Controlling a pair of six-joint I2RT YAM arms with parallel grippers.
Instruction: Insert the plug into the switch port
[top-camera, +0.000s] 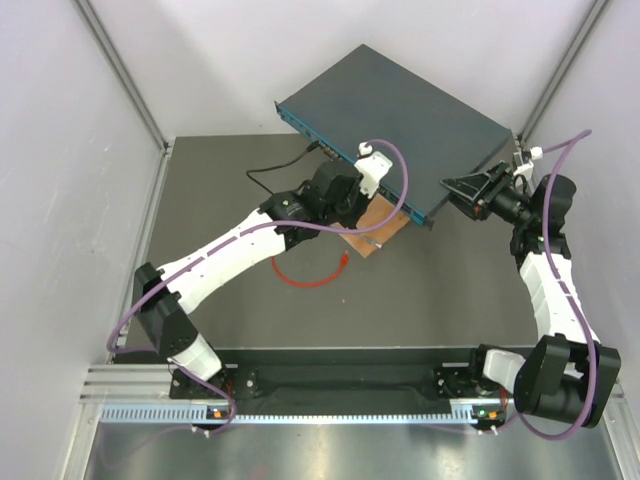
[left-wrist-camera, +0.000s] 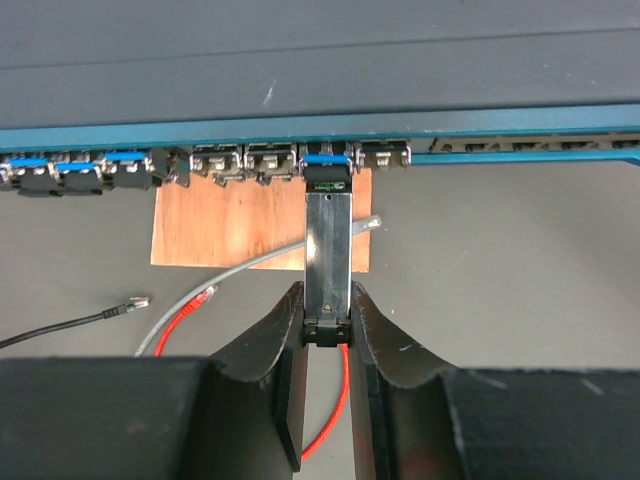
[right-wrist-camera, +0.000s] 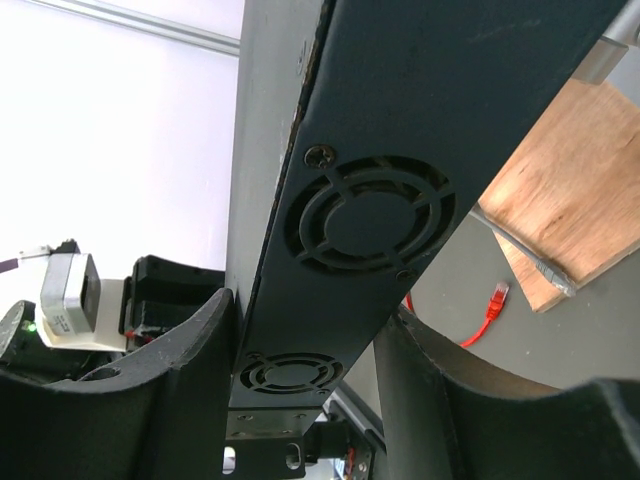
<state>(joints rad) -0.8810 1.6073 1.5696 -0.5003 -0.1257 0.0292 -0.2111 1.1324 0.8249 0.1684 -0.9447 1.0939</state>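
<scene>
We judge the plug step under way: the plug (left-wrist-camera: 207, 293) is the silver module held by our left hand at the switch port. Our left hand (left-wrist-camera: 327, 300) pinches the silver module (left-wrist-camera: 328, 240) whose far end sits at a blue-tabbed socket in the switch (left-wrist-camera: 300, 60). Our right hand (right-wrist-camera: 310, 320) clamps the switch's right end, one finger on each broad face. Next, we think, the left hand must push the module fully into the port it is at. On the bench: the grey cable (left-wrist-camera: 230, 268) runs close beside a red-booted connector, a black connector (left-wrist-camera: 137, 301) lies left of it, and the red cable (left-wrist-camera: 345, 390) passes under the left hand.
</scene>
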